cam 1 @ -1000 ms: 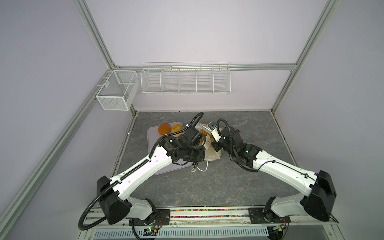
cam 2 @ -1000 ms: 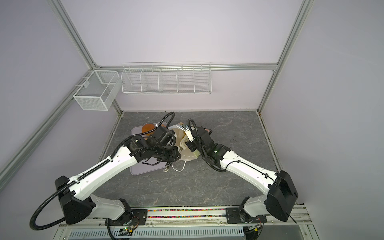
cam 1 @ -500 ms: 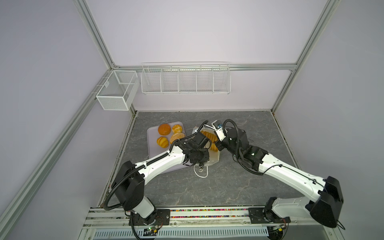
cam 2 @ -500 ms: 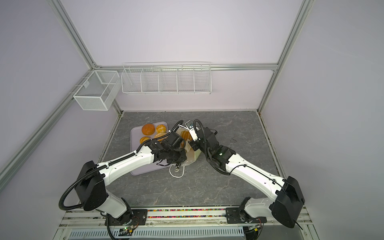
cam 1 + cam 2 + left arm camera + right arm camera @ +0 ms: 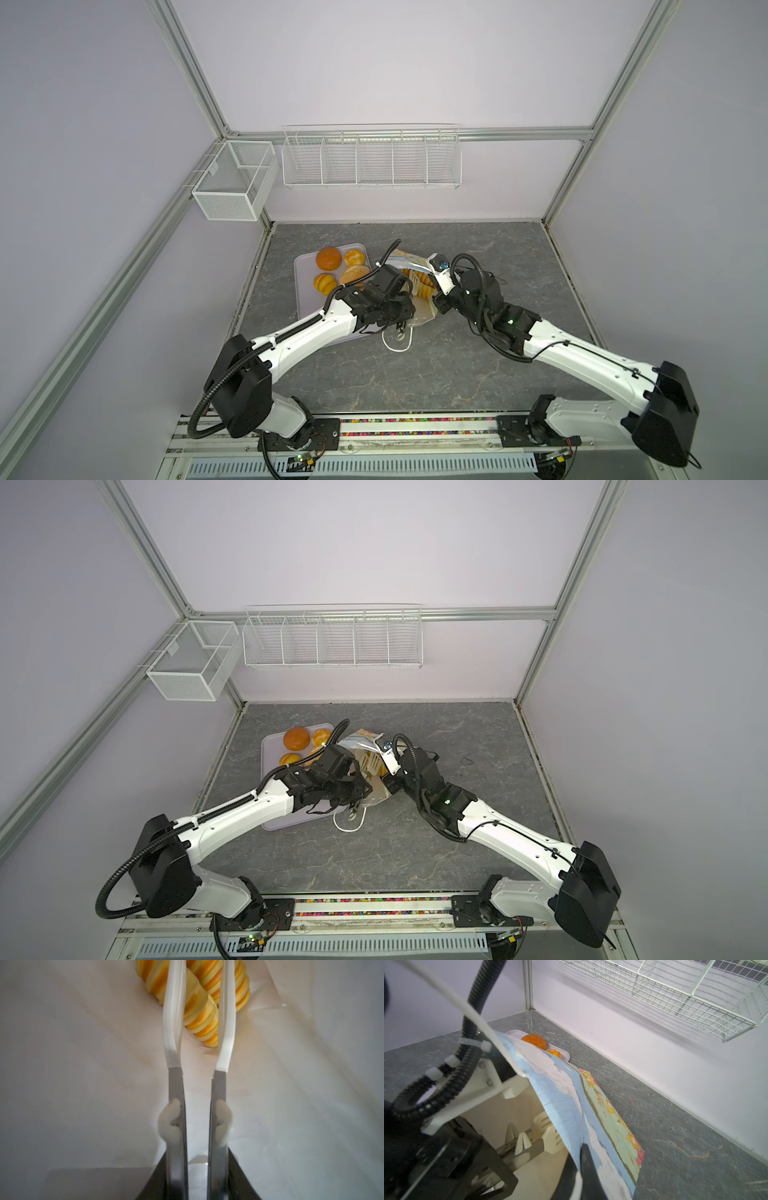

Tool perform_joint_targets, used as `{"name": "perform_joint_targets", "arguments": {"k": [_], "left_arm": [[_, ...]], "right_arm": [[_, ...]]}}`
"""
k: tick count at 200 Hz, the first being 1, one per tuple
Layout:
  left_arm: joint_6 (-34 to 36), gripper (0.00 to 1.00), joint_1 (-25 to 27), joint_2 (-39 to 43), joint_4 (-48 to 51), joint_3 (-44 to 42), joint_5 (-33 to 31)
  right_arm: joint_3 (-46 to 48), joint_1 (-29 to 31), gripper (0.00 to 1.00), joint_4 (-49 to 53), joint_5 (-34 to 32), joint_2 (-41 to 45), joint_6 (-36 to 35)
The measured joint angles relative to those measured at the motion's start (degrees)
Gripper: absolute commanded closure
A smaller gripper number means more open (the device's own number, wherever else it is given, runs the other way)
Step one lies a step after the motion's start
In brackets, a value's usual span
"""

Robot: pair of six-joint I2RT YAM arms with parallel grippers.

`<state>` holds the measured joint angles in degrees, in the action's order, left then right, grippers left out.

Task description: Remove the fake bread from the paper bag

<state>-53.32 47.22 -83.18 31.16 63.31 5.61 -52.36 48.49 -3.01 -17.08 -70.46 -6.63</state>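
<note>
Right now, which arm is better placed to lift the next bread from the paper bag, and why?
Left. The left gripper is open inside the paper bag, straddling a ridged roll. The right gripper is shut on the bag's edge, holding it open.

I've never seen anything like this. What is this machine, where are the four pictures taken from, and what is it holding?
Two white robot arms, the left arm and the right arm, stand at a grey table. Two pictures look down from above; two come from wrist cameras. A tray holds four toy breads. The right arm's jaws pinch the rim of the paper bag, holding it open. The left arm's jaws reach inside, parted, with a ridged roll between their tips.
</note>
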Motion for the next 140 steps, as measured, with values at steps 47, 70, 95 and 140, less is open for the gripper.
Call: {"name": "perform_joint_targets", "arguments": {"k": [47, 70, 95, 140], "left_arm": [[-3.5, 0.58, -1.4, 1.1, 0.2, 0.0, 3.4], [-4.9, 0.57, -2.3, 1.1, 0.9, -0.5, 5.2], [-6.7, 0.56, -3.5, 1.1, 1.4, -1.0, 7.2], [-9.4, 0.56, -5.0, -1.6, 0.8, -1.0, 10.7]], "right_arm": [[-0.3, 0.1, 0.93, -0.8, 0.0, -2.0, 0.5], [-1.2, 0.2, 0.93, -1.1, 0.0, -3.3, 0.6], [-1.3, 0.5, 0.93, -1.6, 0.0, -4.0, 0.6], [-1.0, 1.1, 0.93, -2.3, 0.5, -4.1, -0.1]]}}
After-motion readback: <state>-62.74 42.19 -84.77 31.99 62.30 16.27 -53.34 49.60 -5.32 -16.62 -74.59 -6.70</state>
